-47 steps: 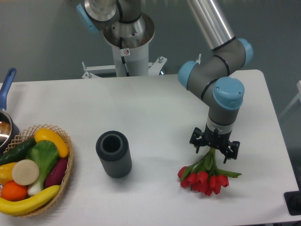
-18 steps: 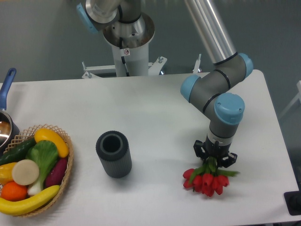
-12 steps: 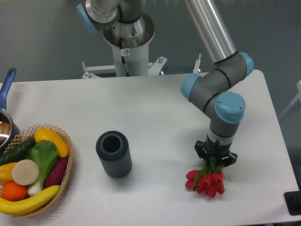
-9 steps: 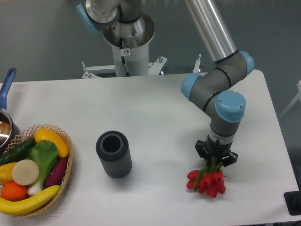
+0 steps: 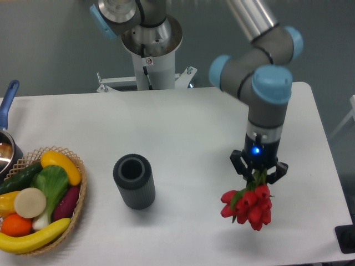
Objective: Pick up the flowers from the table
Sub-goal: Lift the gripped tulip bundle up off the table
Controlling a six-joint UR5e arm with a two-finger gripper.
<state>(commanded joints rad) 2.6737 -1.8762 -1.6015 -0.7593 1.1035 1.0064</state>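
Overhead, gripper (image 5: 258,176) clamped on flowers (image 5: 249,203), buds down, above table (image 5: 183,133); no legible labels.

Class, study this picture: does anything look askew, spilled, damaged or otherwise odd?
Only the flowers: the gripper is shut on their stems, so the red buds hang head-down. Nothing looks spilled or broken.

The large white rectangular table (image 5: 183,127) looks smooth and matt. On its left side sits a woven wicker basket (image 5: 82,191), rough-textured, holding glossy plastic-looking fruit. The dark grey ribbed cylinder (image 5: 134,181) appears matt, rubbery. The red tulip flowers (image 5: 248,204) have a waxy, artificial sheen.
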